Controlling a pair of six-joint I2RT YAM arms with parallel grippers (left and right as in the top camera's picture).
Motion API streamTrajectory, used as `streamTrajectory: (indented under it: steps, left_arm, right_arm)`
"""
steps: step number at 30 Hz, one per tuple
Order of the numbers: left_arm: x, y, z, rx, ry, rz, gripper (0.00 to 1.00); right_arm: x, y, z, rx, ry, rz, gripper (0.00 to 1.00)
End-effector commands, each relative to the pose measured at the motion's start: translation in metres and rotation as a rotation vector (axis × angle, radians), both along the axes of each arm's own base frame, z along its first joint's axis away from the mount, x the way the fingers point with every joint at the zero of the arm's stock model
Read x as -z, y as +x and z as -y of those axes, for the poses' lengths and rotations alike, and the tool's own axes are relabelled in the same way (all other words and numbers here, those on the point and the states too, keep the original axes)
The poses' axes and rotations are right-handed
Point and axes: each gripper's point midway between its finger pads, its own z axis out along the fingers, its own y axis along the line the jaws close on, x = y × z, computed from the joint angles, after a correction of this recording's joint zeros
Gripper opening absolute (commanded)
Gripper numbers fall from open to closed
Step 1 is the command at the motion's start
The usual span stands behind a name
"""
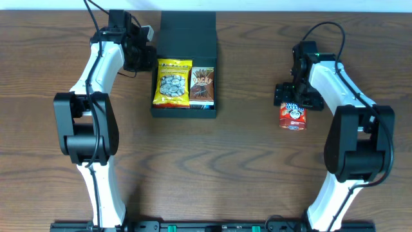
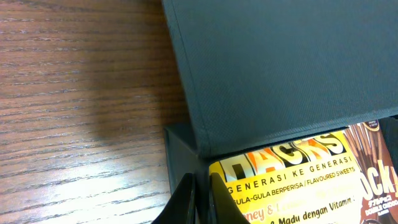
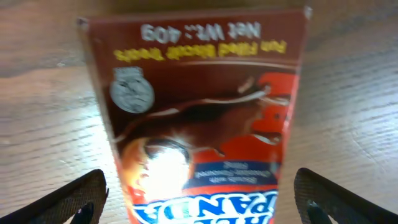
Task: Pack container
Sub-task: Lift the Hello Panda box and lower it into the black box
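we see the right gripper (image 3: 200, 202) spread wide astride the red panda biscuit box (image 1: 293, 116), long axis along its fingers, well right of the open container (image 1: 188, 35); left gripper (image 2: 198, 199) clenched at the container's left wall.

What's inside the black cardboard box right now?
Inside the matte black rectangular cardboard box lie a yellow snack packet and a brown chocolate-stick packet, side by side. Something blue beneath them peeks out.

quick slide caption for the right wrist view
Open right gripper straddles a red biscuit box lying on the wooden table.
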Motion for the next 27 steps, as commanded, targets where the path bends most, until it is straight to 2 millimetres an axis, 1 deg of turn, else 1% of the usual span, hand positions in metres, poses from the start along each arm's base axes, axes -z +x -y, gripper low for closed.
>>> streamTrajectory:
  steps: [1,4,7,13,18,20,21,22,23,25,26,27]
  left_arm:
    - [-0.01,0.001,0.002,0.021,-0.019,0.023,0.06]
    - [-0.01,0.001,0.002,0.021,-0.019,0.023,0.06]
    - [-0.01,0.001,0.002,0.021,-0.019,0.023,0.06]
    - [-0.01,0.001,0.002,0.021,-0.019,0.023,0.06]
    - [-0.01,0.001,0.002,0.021,-0.019,0.023,0.06]
    - [-0.012,0.001,0.004,0.025,-0.029,0.026,0.1]
    - [-0.014,0.002,0.005,0.029,-0.04,0.03,0.17]
    - [-0.019,0.004,0.008,0.035,-0.058,0.041,0.46]
    - [-0.025,0.007,0.01,0.038,-0.071,0.051,0.67]
    - [-0.036,0.012,0.011,0.039,-0.078,0.071,0.89]
    - [-0.042,0.014,0.011,0.039,-0.077,0.08,0.98]
    - [-0.047,0.016,0.011,0.04,-0.077,0.088,0.95]
  right_arm:
    - [0.014,-0.007,-0.003,-0.012,0.025,-0.043,0.95]
    - [0.022,-0.01,-0.005,-0.011,0.035,-0.068,0.94]
    - [0.023,-0.01,-0.006,-0.01,0.039,-0.07,0.9]
    - [0.023,-0.01,-0.011,0.011,0.069,-0.069,0.66]
    - [0.018,-0.006,-0.016,0.017,0.1,-0.061,0.6]
    - [0.011,-0.002,-0.017,0.017,0.104,-0.053,0.59]
    - [0.007,0.001,-0.017,0.017,0.104,-0.049,0.59]
    - [0.001,0.005,-0.017,0.016,0.104,-0.041,0.57]
    - [-0.007,0.01,-0.017,0.016,0.104,-0.03,0.55]
    - [-0.023,0.021,-0.018,0.014,0.106,-0.002,0.54]
    - [-0.032,0.026,-0.018,0.013,0.109,0.014,0.53]
    - [-0.039,0.031,-0.019,0.012,0.11,0.028,0.52]
